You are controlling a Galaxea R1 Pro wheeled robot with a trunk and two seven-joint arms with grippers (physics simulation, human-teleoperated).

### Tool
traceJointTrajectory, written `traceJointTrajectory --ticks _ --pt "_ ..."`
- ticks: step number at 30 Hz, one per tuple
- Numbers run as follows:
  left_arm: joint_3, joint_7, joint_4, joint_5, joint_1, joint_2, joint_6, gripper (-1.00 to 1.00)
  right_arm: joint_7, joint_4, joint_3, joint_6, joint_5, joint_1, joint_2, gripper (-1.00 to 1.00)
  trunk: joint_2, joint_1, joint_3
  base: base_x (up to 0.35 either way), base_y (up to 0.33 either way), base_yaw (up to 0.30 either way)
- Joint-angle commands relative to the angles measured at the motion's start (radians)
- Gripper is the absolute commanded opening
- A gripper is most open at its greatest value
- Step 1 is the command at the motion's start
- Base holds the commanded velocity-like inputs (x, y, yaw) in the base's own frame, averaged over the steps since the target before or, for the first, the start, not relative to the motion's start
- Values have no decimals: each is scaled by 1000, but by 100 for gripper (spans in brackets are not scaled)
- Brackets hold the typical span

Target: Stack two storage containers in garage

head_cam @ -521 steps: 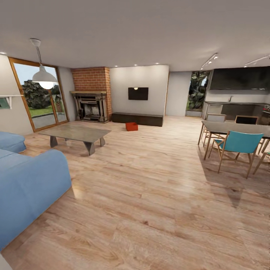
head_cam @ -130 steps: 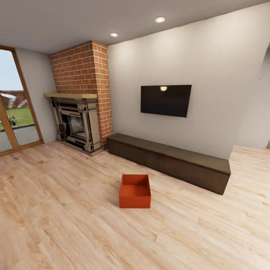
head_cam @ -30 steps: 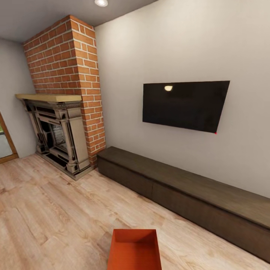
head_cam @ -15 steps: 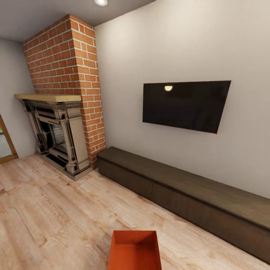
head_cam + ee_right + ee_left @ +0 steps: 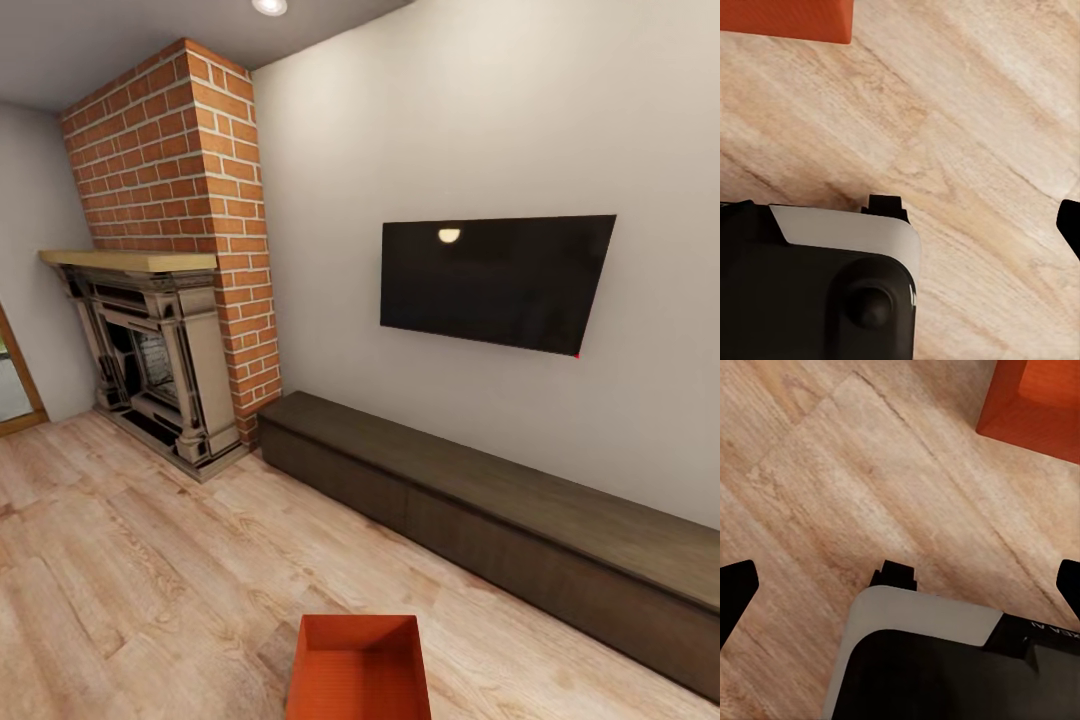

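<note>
Nothing has shifted lately: your orange-red open box bin (image 5: 360,668) sits near, on light wood planks (image 5: 130,560), beyond both wide-open pincers (image 5: 900,585) (image 5: 900,214).

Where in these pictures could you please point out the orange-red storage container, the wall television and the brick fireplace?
storage container (image 5: 360,672): head view, on its inner floor.
television (image 5: 495,280): head view, middle of the dark screen.
fireplace (image 5: 150,360): head view, on the stone surround beneath the mantel.
</note>
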Motion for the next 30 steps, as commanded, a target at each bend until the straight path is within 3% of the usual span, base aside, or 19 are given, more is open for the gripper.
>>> traceJointTrajectory --ticks 1,8,30 --pt "5 1 0 1 -1 0 -3 100 0 3 8 -6 -11 -1 2 100 -1 0 -1 0 0 -167" --pt "5 2 -1 1 -1 1 -3 100 0 3 7 -6 -12 -1 3 100 -1 0 -1 0 0 -125" --pt "5 1 1 1 -1 1 -3 100 0 3 8 -6 -9 -1 1 100 -1 0 -1 0 52 -4"
